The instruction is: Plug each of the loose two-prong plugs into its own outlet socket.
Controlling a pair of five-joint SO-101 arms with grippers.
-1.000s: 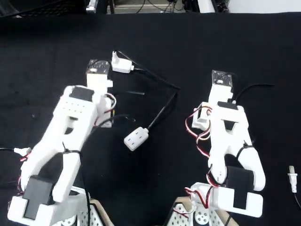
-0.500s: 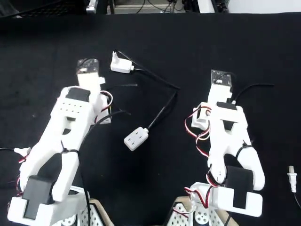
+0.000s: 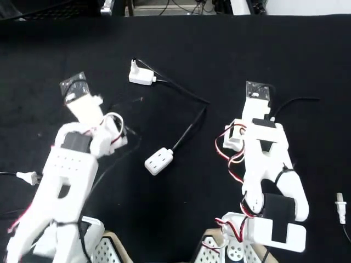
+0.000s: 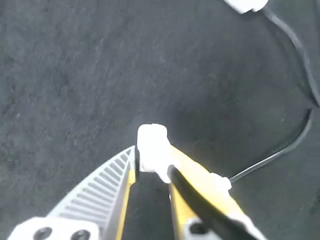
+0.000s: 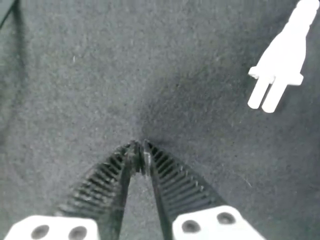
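Swung leftward since a second ago, my left arm [image 3: 71,164] nears the table's [image 3: 247,44] left edge; outlet strip [image 3: 159,160] sits mid-table. Left wrist: left gripper [image 4: 150,162] pinches a white plug [image 4: 152,142], prongs hidden. Right wrist: right gripper [image 5: 138,152] closed, empty; loose plug [image 5: 280,55] nearby.

Outlet strip [image 3: 159,161] sits mid-frame — wall adapter [image 3: 141,76] up and left of it. One loose plug [image 3: 26,176] at the left edge, second loose plug [image 3: 340,207] at the lower right edge.
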